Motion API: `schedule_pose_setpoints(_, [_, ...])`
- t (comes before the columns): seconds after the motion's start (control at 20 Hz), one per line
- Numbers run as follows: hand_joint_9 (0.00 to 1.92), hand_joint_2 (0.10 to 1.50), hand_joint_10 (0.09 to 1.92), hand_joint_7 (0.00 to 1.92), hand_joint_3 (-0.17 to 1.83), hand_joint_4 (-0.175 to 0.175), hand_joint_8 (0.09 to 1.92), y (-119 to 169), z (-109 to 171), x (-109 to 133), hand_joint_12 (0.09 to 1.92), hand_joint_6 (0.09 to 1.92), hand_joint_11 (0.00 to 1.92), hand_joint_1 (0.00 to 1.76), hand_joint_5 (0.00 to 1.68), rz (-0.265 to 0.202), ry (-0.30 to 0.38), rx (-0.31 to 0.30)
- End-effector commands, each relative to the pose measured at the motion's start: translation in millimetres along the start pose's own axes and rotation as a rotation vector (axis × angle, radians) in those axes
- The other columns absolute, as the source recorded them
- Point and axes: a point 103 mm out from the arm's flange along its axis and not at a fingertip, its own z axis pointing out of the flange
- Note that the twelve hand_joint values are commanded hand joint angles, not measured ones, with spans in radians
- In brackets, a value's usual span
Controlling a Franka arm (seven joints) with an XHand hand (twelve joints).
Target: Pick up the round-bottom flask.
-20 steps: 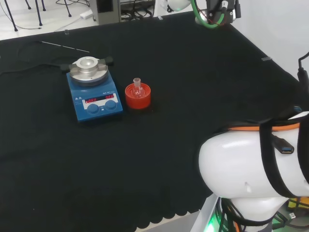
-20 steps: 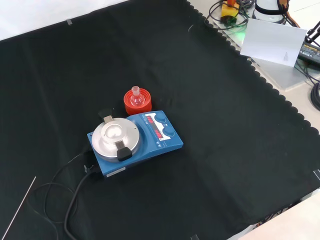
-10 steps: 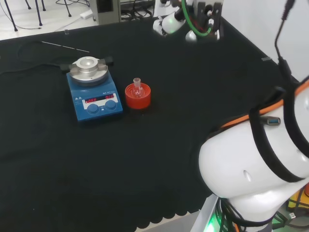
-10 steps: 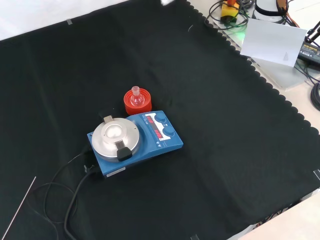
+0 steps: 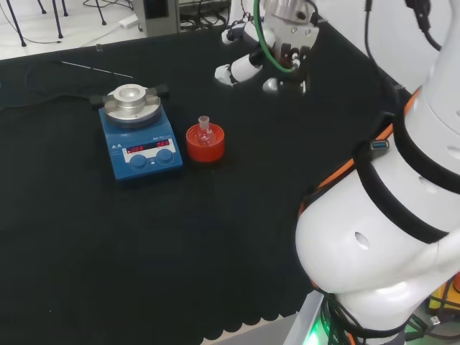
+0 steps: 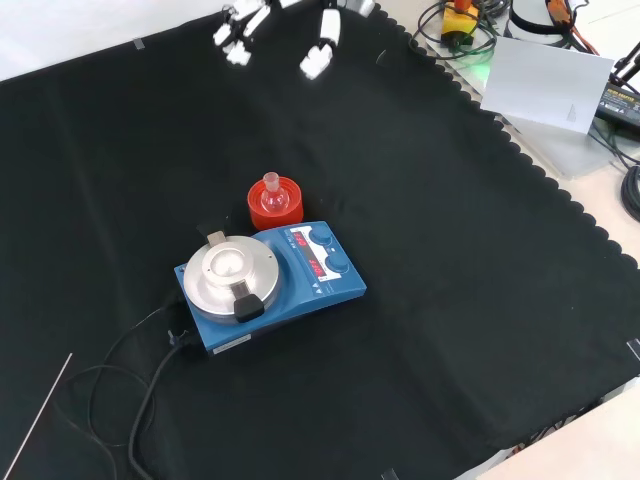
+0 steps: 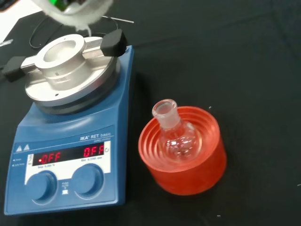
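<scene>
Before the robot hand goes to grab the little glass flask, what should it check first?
1. Flask sits upright in its red stand: ok.
2. Nothing lies on top of the flask's neck: ok.
3. Hand holds nothing, fingers straight: ok.
4. Hand is close enough to grasp: not ok, it hangs far off over the cloth.
5. Blue stirrer plate leaves room on that side: cannot tell, it stands right beside the stand.
6. Flask is empty: ok.

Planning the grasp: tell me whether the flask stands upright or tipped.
Upright: the flask sits in the red stand, neck pointing up, with the hand well away.
</scene>
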Motion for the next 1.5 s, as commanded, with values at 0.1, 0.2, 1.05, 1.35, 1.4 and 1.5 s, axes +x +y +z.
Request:
schedule_pose_setpoints(0.1, [0.01,0.64,0.70,0.00,0.39,0.045,0.12,39,39,-12,0.89,0.09,0.00,0.74,0.39,-0.004,0.177,-0.069])
schedule_pose_setpoints(0.2, [0.00,0.64,0.68,0.00,0.37,0.053,0.10,44,48,-13,0.84,0.09,0.00,0.76,0.42,-0.009,0.210,-0.076])
schedule_pose_setpoints(1.05, [0.01,0.65,0.67,0.02,0.34,0.060,0.09,77,124,-15,0.78,0.09,0.00,0.81,0.52,-0.054,0.292,-0.021])
schedule_pose_setpoints(1.35, [0.02,0.65,0.67,0.02,0.34,0.059,0.10,74,134,-15,0.77,0.09,0.00,0.81,0.53,-0.064,0.293,-0.020])
schedule_pose_setpoints(1.4, [0.02,0.65,0.67,0.02,0.34,0.059,0.10,74,136,-16,0.77,0.09,0.00,0.81,0.53,-0.060,0.299,-0.021])
schedule_pose_setpoints(1.5, [0.02,0.65,0.67,0.02,0.35,0.059,0.10,74,142,-21,0.77,0.09,0.00,0.81,0.54,-0.050,0.312,-0.022])
